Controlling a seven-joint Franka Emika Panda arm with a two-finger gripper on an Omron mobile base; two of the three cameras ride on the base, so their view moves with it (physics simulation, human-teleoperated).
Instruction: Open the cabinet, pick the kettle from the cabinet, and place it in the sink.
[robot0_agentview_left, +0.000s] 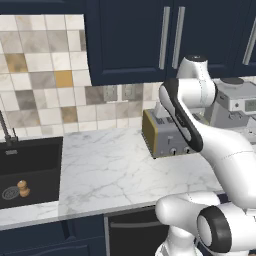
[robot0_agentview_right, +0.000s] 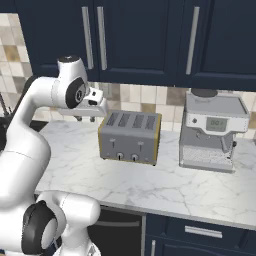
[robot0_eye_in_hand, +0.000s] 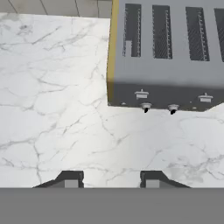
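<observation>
**Cupboard doors closed, arm poised over the marble counter**

Left base view: the cabinet (robot0_agentview_left: 135, 40) hangs on the wall above the counter (robot0_agentview_left: 110, 170), its tall flat navy doors closed. Its two silver bar handles (robot0_agentview_left: 171, 37) stand upright side by side where the doors meet, so the doors' long axis runs up and down. At the far left the sink (robot0_agentview_left: 30, 172) is let into the counter, a black rectangular basin with a round metal drain, a small brown object lying by the drain, and a dark faucet (robot0_agentview_left: 7, 132) rising at its back edge. The toaster (robot0_agentview_left: 167, 135) sits under the cabinet, partly hidden by the white arm.

Right base view: the cabinet (robot0_agentview_right: 125, 40) shows the same closed navy doors and paired upright handles. The gripper (robot0_agentview_right: 86, 118) hangs below the wrist, just left of the toaster (robot0_agentview_right: 131, 136) and above the counter (robot0_agentview_right: 150, 185), touching nothing. A silver coffee machine (robot0_agentview_right: 212, 130) stands to the right of the toaster.

Hand view: the gripper (robot0_eye_in_hand: 108, 179) looks straight down at bare marble counter (robot0_eye_in_hand: 57, 109). Its two dark fingertips (robot0_eye_in_hand: 70, 178) stand partly apart with nothing between them. The toaster (robot0_eye_in_hand: 168, 57) lies ahead, its slots facing the camera.
</observation>
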